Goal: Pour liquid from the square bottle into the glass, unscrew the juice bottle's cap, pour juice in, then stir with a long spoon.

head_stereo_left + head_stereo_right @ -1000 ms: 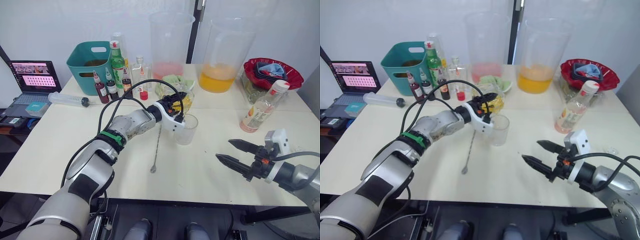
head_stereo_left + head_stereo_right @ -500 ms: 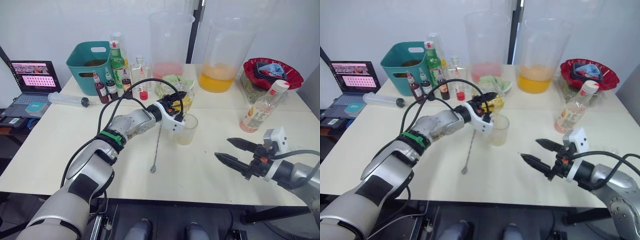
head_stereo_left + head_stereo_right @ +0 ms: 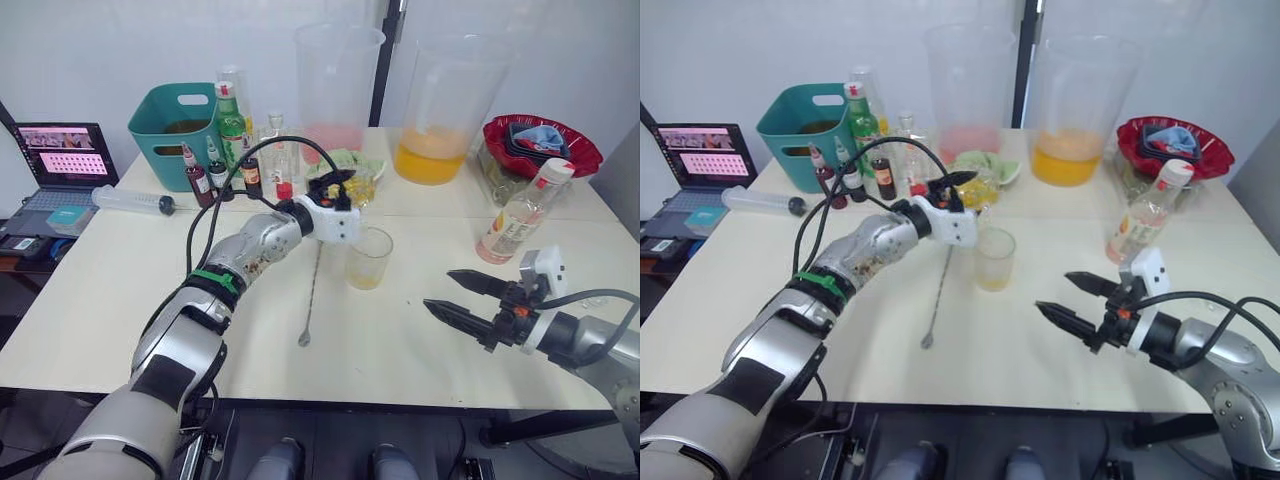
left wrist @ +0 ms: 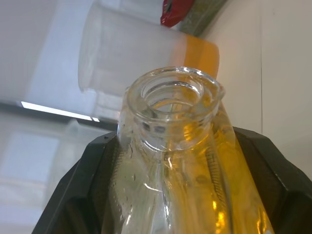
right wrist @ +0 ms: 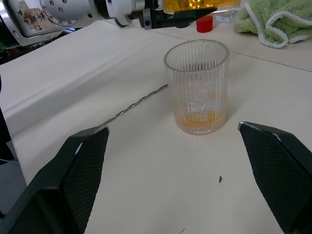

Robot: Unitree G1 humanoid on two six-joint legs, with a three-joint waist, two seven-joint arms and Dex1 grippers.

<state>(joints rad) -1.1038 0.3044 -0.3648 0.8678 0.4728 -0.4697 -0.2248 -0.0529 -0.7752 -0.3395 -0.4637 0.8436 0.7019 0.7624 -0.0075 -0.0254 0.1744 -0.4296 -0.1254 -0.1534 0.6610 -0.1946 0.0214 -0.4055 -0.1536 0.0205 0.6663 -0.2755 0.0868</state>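
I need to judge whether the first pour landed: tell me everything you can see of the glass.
The glass is a short clear tumbler with fine vertical ribs, standing upright on the pale table, near its middle. A shallow layer of yellow liquid sits at its bottom; the rest is empty. Nothing grips it. The left claw holds the square bottle just above and behind its rim, on its left. The spoon lies on the table close to its left, apart from it.

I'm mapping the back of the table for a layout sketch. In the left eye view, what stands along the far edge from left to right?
Laptop → teal bin → green glass bottle → beaker with pink liquid → beaker with orange liquid → red bowl.
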